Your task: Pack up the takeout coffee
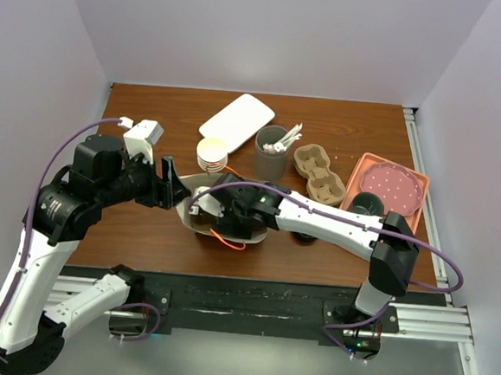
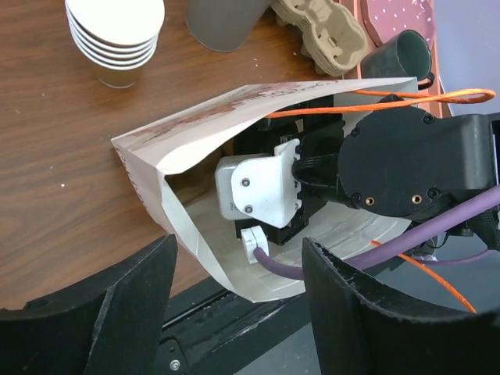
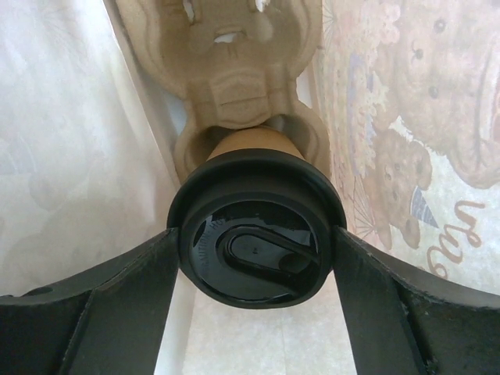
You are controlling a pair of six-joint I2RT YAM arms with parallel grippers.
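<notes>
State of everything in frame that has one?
paper bag: upright, mouth open
takeout coffee: lidded, in carrier inside bag
left gripper: open, empty
right gripper: inside bag, closed on coffee lid
cup stack: upright, lidless
utensil cup: upright, holding utensils

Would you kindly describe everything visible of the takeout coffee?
The takeout coffee shows a round, glossy black plastic lid with an oval sip recess over a tan paper body. It sits in one well of a moulded pulp carrier inside the printed paper bag, its lid closely flanked by the right gripper; contact is unclear.
</notes>
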